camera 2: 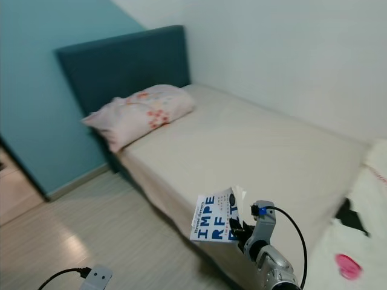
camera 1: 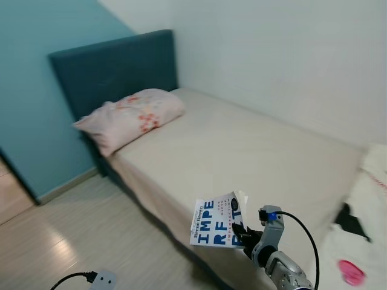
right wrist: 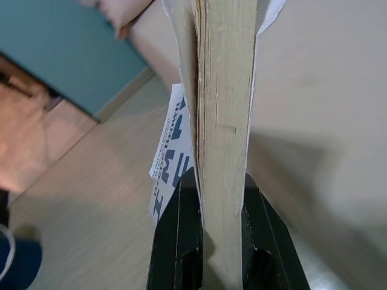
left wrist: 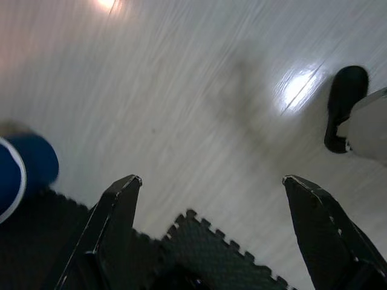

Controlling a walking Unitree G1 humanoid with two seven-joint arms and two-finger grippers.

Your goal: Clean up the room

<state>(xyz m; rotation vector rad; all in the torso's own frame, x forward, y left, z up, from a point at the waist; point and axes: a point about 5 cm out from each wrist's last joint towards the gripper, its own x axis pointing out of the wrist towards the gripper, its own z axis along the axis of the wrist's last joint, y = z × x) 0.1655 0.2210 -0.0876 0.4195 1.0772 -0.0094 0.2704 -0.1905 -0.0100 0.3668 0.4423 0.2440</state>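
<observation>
Right hand (camera 1: 242, 232) clamped on white paperback book (camera 1: 217, 222), big blue cover letters, yellowed pages, beside bed (camera 1: 242, 151) edge. Left hand (left wrist: 208, 199) fingers apart over floor, apparently idle.

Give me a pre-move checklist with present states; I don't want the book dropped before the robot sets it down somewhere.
1. Right gripper shut on the book: ok, a black finger on each side.
2. Grip depth: not ok, held near one edge, loose cover flapping.
3. Bed surface ahead bare for set-down: ok.
4. Pillow out of the path: ok, at the headboard end.
5. Left gripper free: ok, jaws open over the floor.
6. Cable and plug on the robot's own left arm: not a trip risk.
</observation>
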